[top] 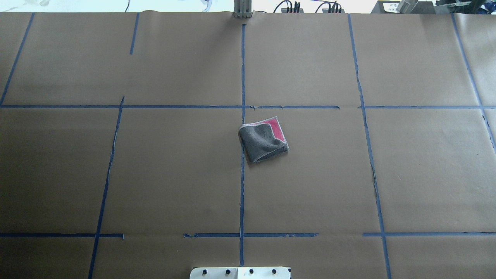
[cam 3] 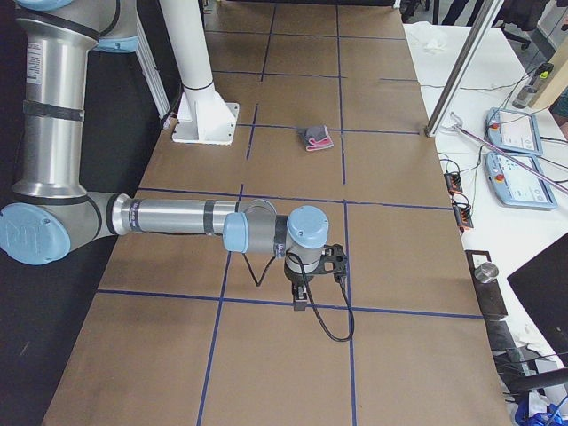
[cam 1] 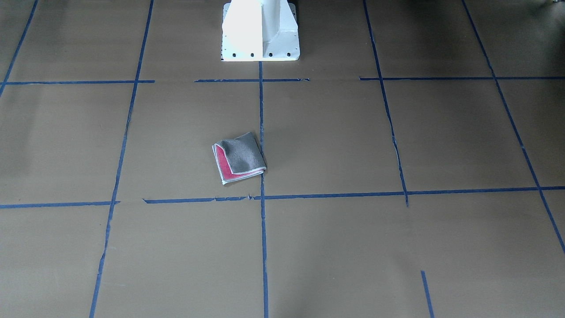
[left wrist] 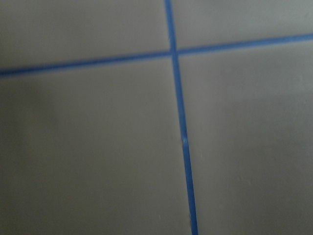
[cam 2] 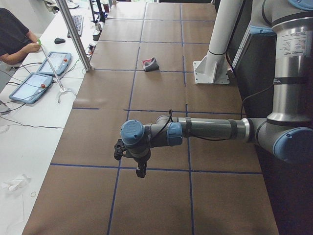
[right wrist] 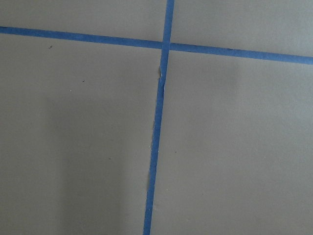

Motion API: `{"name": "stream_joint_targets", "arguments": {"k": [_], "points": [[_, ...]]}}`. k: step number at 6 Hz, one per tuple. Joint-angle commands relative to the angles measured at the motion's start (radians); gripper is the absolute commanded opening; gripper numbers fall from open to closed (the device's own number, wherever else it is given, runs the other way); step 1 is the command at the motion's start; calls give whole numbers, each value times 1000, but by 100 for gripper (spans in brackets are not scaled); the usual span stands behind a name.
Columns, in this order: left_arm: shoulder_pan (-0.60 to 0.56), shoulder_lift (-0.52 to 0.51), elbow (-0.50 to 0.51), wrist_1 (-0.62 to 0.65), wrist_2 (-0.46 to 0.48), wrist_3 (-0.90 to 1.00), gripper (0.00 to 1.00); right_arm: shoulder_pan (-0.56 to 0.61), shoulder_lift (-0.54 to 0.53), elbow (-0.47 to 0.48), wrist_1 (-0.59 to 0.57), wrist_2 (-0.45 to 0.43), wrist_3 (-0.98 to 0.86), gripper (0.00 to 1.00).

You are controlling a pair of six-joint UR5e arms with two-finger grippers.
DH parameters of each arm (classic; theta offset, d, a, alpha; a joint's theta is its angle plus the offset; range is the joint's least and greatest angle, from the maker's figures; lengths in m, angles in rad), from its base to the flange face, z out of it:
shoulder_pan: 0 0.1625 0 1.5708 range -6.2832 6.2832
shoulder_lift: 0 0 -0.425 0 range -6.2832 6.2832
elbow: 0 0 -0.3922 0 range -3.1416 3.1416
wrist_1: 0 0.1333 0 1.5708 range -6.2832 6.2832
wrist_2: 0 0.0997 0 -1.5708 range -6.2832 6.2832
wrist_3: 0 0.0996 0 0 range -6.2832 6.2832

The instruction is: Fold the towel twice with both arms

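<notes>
**A:** Where is the towel sitting, and am I looking at a finished job?

**B:** You are looking at the towel point(cam 1: 239, 157) lying flat out in front of the white pedestal point(cam 1: 260, 31), well apart from it and slightly toward the robot's right. It is showing as a small quarter-size packet, grey face up, with a pink strip peeking out along one side. I am judging both folds as done.

**A:** So what should I be doing with the arms?

**B:** You are parking, I think. The left arm point(cam 2: 210, 129) and the right arm point(cam 3: 177, 216) are each reaching high over the table, far out to either side of the pedestal and well apart from the towel. Be avoiding any sweep across the space in front of the pedestal. The top grey layer is sitting slightly askew and looking loose enough to flip.

**A:** And the fingers?

**B:** I cannot tell whether they are spread or closed. The left gripper point(cam 2: 141, 169) and the right gripper point(cam 3: 300, 297) are appearing only in the side views, small, dark and pointing down. Both wrist cameras are showing you only brown paper and crossing blue tape point(right wrist: 161, 44), and the left one is blurring. The layers under the grey face are also hiding from you.
</notes>
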State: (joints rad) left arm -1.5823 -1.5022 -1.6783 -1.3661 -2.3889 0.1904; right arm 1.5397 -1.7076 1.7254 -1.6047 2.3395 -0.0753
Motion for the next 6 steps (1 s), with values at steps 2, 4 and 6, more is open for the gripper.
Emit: {"name": "stream_joint_targets", "arguments": {"k": [2, 4, 6], "points": [[-1, 5, -47, 74, -4, 41, 100, 0, 11, 0, -4, 23, 6, 100], [-1, 8, -54, 73, 0, 37, 100, -1, 20, -7, -4, 21, 9, 100], [1, 3, -75, 70, -3, 35, 100, -4, 31, -9, -1, 20, 9, 100]]}}
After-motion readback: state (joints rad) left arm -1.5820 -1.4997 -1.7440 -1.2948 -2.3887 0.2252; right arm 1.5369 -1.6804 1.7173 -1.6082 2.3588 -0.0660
